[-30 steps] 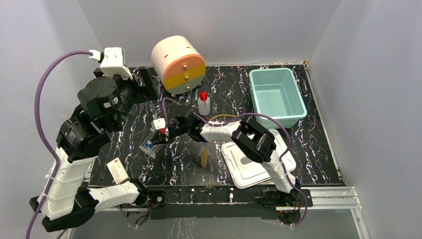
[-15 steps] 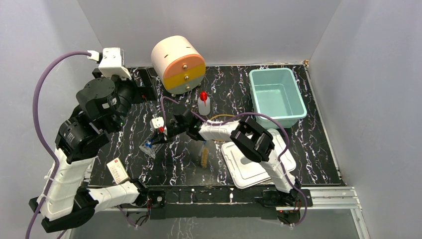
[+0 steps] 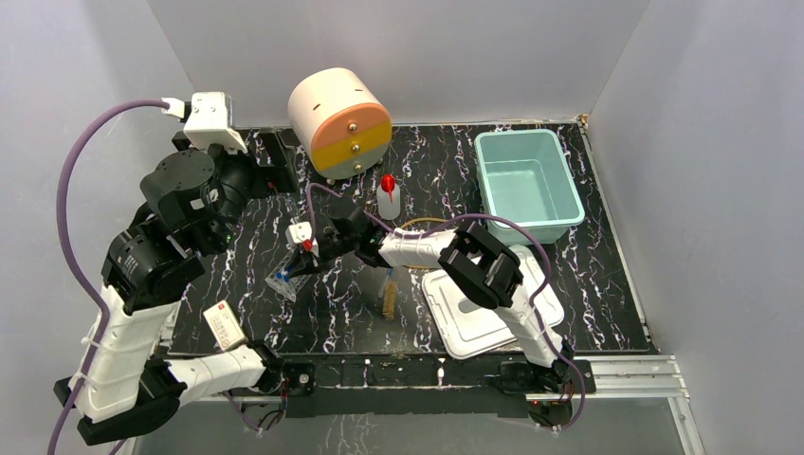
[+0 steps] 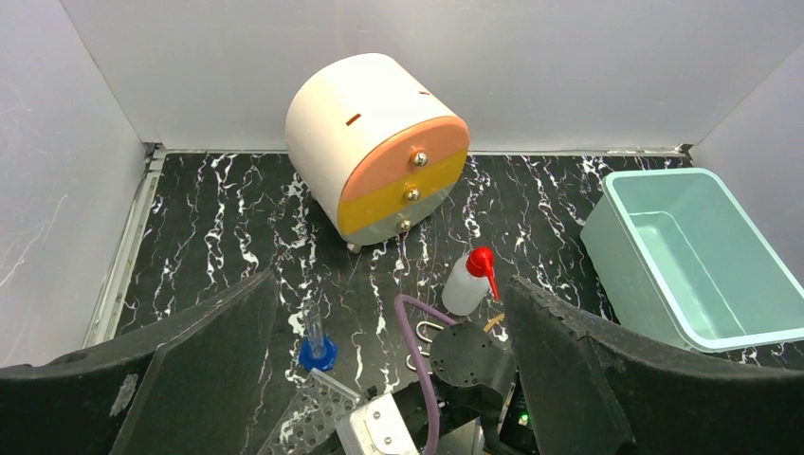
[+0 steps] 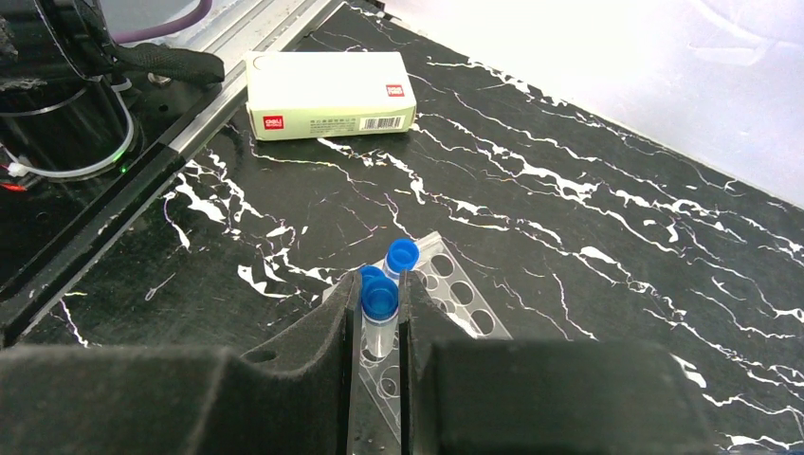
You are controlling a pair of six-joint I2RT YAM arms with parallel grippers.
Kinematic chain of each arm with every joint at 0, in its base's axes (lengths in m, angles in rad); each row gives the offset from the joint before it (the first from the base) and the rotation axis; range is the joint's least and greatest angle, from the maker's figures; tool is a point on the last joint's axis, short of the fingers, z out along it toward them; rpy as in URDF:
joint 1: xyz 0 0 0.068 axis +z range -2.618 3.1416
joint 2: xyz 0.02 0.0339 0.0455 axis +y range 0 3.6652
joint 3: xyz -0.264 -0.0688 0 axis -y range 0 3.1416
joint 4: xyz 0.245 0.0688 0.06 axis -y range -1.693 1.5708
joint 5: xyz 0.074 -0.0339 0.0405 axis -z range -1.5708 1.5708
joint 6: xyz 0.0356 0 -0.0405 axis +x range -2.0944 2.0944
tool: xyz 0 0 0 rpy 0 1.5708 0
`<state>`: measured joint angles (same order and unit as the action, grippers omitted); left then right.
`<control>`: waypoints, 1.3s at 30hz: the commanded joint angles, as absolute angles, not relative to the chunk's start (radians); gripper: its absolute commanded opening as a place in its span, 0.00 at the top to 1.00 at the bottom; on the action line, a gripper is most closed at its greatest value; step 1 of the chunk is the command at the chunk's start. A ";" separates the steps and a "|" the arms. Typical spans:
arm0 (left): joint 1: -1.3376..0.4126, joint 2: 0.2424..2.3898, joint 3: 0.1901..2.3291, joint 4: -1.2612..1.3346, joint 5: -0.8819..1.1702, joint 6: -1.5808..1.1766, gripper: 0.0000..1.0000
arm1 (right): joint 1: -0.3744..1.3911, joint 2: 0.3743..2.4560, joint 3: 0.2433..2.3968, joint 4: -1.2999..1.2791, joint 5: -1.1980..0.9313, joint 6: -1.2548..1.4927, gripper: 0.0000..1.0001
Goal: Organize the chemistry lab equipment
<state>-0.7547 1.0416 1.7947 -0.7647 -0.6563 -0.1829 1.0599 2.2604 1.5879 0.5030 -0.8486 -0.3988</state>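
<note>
Fingers of the right gripper point(image 5: 379, 318) clamp a blue-capped test tube point(image 5: 380, 300) upright, cap up, over the clear tube rack point(image 5: 462, 296), probably so it can drop straight into a hole. Another capped tube point(image 5: 402, 254) stands just beyond it, and free holes lie to the right. Farther off, the left gripper point(image 4: 389, 374) hangs spread and empty, well apart from the rack's edges, leaving room.

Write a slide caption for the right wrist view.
Right gripper holds a blue-capped test tube over the clear tube rack, next to another capped tube.
</note>
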 commanded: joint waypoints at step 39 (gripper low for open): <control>-0.755 1.040 1.813 -0.753 -0.696 -0.148 0.11 | 1.045 2.329 1.674 0.452 -0.902 -0.392 0.71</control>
